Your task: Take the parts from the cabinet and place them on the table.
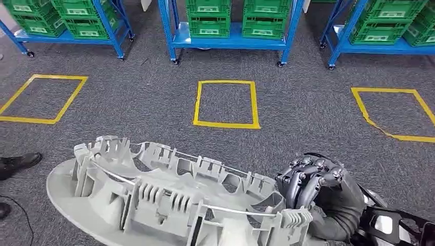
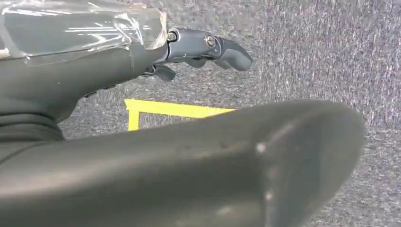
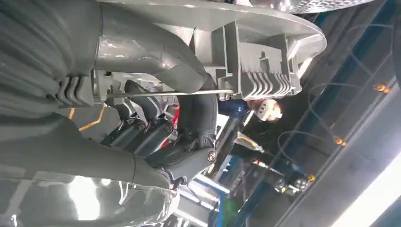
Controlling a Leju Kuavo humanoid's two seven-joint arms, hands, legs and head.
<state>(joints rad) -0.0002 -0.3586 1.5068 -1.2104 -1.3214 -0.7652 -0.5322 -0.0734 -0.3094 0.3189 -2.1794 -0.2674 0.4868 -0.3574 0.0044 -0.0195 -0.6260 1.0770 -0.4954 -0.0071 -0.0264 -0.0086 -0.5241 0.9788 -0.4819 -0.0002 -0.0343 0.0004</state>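
Observation:
A large round grey plastic part, ribbed and clipped on its inner face with a thin wire ring, fills the lower middle of the head view, above the carpet. My right hand grips its right rim, fingers curled over the edge. In the right wrist view the fingers wrap around the rim of the part by the wire ring. In the left wrist view my left hand holds nothing: the thumb is large and blurred, the fingers are stretched out, and carpet shows between them.
Blue racks with green crates line the back. Yellow tape squares mark the grey carpet ahead, left and right. A person's black shoe stands at the left edge, with a thin cable near it.

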